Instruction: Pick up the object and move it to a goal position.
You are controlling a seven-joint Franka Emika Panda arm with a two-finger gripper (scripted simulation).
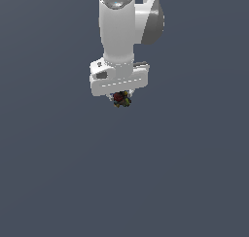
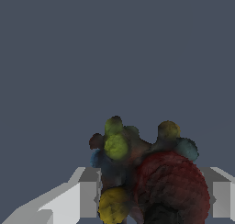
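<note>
The object (image 1: 121,99) is a tiny dark lump with red and yellow specks, sitting right under the white gripper (image 1: 120,97) in the exterior view. In the wrist view the object (image 2: 147,177) fills the space between the two grey-white fingers (image 2: 87,198), showing red, yellow, green and blue blobs. The gripper is shut on it, one finger on each side. The fingertips are just visible on either side of the lump in the exterior view.
The white arm (image 1: 119,32) comes down from the top of the exterior view. Around it there is only a plain dark grey-blue background.
</note>
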